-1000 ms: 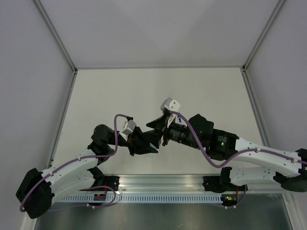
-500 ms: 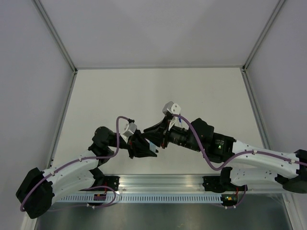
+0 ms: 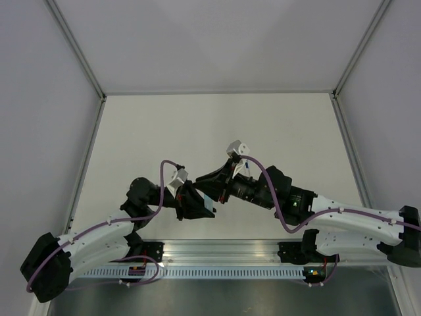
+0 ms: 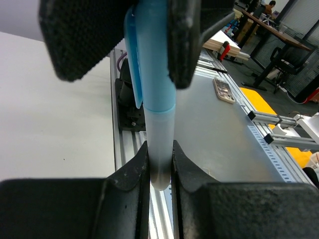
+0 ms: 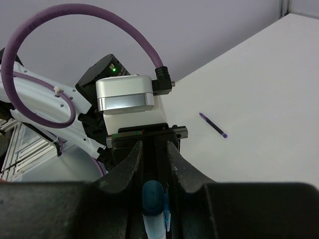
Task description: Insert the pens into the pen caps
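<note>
the two arms are meeting nose to nose above the near middle of the pale table [image 3: 197, 125]. the left gripper [image 4: 159, 154] is clamping its two black fingers on the lower end of the white, clear-barrelled pen [image 4: 159, 124], which is standing upright in the left wrist view, with a dark patch showing inside the barrel just between the pads. the right gripper [image 5: 153, 169] is pinching the pale translucent blue pen cap [image 4: 152, 55] from the opposite side, its fingers pressing on both flanks of the cap. the cap is sitting over the upper part of the pen, its rim meeting the clear barrel in one straight line. both are hanging in the air between the grippers, off the table. in the right wrist view the slim dark pen [image 5: 213, 125] is lying flat and alone on the table, well apart from both grippers. a purple cable [image 5: 75, 30] is looping over the left arm's silver wrist camera [image 5: 124, 94].
</note>
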Motion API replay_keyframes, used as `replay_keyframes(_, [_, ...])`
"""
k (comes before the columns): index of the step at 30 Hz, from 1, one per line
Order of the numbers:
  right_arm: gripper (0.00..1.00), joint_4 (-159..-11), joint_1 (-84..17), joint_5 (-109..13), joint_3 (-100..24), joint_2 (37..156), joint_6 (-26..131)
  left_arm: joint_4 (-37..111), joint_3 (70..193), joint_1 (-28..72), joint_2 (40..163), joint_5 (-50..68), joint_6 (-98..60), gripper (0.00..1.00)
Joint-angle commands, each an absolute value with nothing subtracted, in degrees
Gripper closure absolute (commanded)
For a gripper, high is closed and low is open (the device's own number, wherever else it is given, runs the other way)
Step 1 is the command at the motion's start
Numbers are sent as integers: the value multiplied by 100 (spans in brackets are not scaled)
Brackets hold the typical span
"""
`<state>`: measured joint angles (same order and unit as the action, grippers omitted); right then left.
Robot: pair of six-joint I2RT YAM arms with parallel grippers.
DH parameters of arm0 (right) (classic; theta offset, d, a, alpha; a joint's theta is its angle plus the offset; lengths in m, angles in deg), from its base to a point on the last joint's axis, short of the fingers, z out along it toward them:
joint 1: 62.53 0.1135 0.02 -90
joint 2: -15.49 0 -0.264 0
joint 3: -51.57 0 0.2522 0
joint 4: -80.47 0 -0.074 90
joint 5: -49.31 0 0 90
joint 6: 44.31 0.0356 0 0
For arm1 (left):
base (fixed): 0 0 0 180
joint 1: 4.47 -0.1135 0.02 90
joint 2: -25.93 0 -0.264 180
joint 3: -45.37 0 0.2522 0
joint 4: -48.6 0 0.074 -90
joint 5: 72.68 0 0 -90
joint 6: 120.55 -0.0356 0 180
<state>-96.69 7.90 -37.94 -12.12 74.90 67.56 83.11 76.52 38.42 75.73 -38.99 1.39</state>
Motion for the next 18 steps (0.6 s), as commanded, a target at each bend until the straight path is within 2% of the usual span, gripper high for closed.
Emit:
replay_keyframes(1, [100,-8946,893,-4473,-736,7911,7205,8960,8162,3772,7296,-2734,39,98])
replay_keyframes(6, [100,-9096,901,-4517,-394,7824,7285,8258,8382,3614,7102,-2759,-225,98])
replay_keyframes(18, [100,-9428,901,-4947,-34,7929,7469,8573,8330,2831,7153,-3031,398,98])
